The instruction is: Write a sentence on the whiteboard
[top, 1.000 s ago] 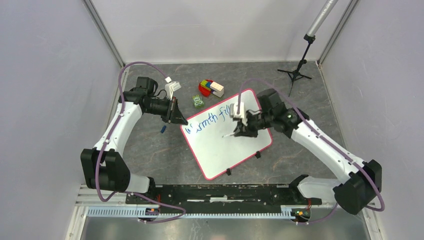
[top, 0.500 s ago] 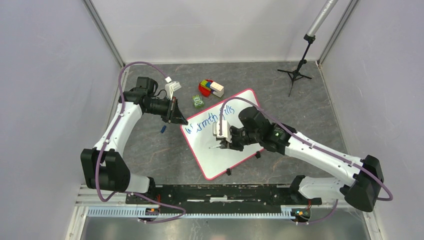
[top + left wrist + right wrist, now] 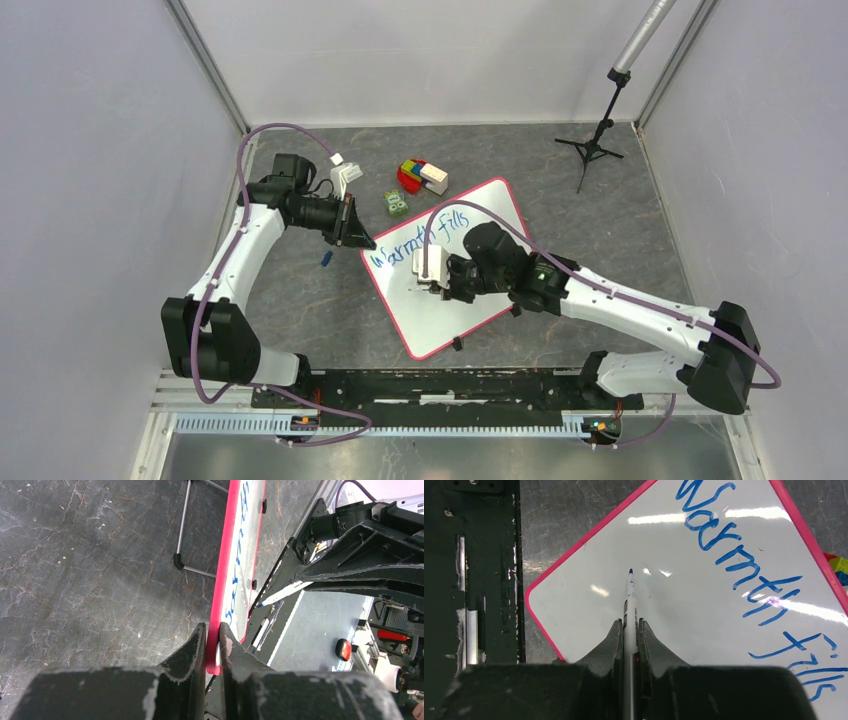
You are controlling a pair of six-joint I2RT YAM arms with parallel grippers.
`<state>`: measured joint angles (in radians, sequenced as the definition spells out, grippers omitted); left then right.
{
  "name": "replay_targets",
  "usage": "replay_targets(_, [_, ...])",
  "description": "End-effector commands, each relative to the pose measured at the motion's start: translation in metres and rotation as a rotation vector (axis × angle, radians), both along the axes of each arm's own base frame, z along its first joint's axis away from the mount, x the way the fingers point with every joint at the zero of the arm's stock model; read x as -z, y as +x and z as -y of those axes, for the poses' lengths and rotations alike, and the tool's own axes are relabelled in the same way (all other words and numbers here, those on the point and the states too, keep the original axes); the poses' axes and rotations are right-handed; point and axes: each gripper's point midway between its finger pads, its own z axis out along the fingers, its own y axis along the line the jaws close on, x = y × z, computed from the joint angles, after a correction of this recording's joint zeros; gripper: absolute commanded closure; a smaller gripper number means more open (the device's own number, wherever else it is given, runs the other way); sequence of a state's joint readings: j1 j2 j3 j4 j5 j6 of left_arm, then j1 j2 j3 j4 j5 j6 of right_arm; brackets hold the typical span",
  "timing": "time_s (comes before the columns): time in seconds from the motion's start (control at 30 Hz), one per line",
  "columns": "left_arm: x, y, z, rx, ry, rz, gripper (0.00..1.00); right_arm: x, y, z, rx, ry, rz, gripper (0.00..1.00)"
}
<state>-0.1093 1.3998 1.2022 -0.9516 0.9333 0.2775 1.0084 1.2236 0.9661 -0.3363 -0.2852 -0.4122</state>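
Right wrist view: right end effector (image 3: 630,626) clenched on a blue marker (image 3: 630,592), its tip over bare whiteboard (image 3: 589,605) just ahead (contact unclear). Written sentence (image 3: 749,580), "Warmth fills" in slanted blue, lies ahead and to the right of that tip. Also listed: left end effector (image 3: 212,635) clamped on the whiteboard's pink rim at a corner. Board is propped up above grey bench (image 3: 300,300).

White arms (image 3: 240,250), black joints (image 3: 215,340), purple cables (image 3: 275,127)
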Motion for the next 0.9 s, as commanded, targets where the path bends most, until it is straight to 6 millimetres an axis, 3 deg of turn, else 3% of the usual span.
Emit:
replay_targets(0.0, [0.007, 0.006, -0.002, -0.018, 0.047, 0.033, 0.98, -0.003, 0.005, -0.009, 0.020, 0.014, 0.030, 1.00])
replay_targets(0.63, [0.007, 0.004, -0.003, -0.018, 0.050, 0.039, 0.98, 0.013, 0.003, -0.020, -0.009, -0.037, 0.049, 1.00])
replay_targets(0.87, [0.007, 0.004, -0.003, -0.016, 0.051, 0.042, 0.98, 0.005, 0.012, -0.018, 0.034, -0.027, 0.078, 1.00])
